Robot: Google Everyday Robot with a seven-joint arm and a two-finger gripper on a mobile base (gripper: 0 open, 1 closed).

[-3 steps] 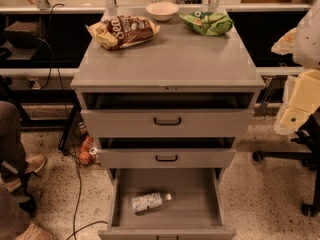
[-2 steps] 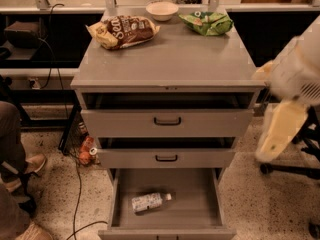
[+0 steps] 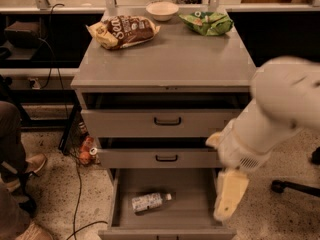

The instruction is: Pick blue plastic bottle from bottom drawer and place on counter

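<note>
Fingers are spread fully open; gripper hangs empty at bottom drawer's right edge. Reaching step: next, swing left and down onto blue plastic bottle.

End effector beside unobstructed bottom drawer

matt metal counter and bottom drawer, clear plastic bottle, smooth cream pincer at drawer's right

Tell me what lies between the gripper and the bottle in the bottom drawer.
The camera view shows only bare floor of the bottom drawer between the gripper, hanging at the drawer's right edge, and the bottle lying left of centre.
</note>
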